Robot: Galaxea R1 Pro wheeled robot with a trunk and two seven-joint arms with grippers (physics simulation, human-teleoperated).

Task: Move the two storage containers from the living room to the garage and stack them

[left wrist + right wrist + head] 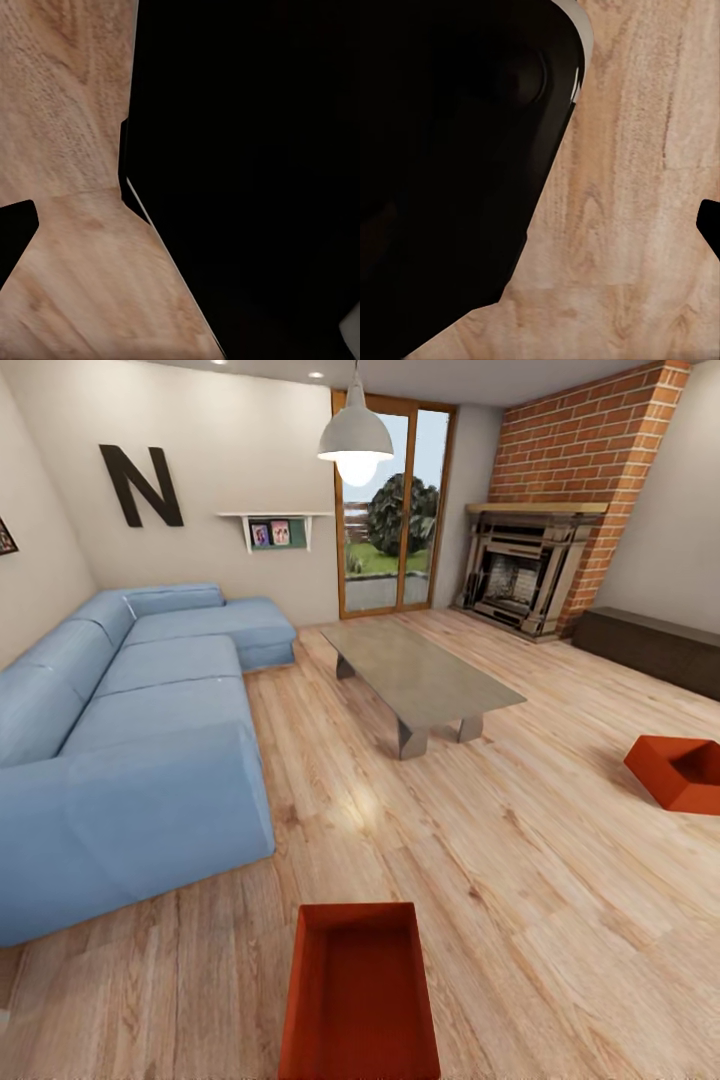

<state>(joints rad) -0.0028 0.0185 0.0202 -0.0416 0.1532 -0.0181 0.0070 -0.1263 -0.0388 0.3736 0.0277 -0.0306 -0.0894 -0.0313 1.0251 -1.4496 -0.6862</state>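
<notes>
One storage container [360, 995] sits on the wood floor [520, 860] nearest the camera. A second container [678, 770] lies tilted, well apart, right of the grey low table [420, 675]. Gripper opening cannot be determined.

The low table [420, 680] stands mid-room on the plank floor [520, 880]. Left of it runs the corner sofa [130, 730]; behind it, the glass door [392, 510] and fireplace [525, 570]. One storage container [358, 995] lies before the table, another [682, 770] to its right
</notes>
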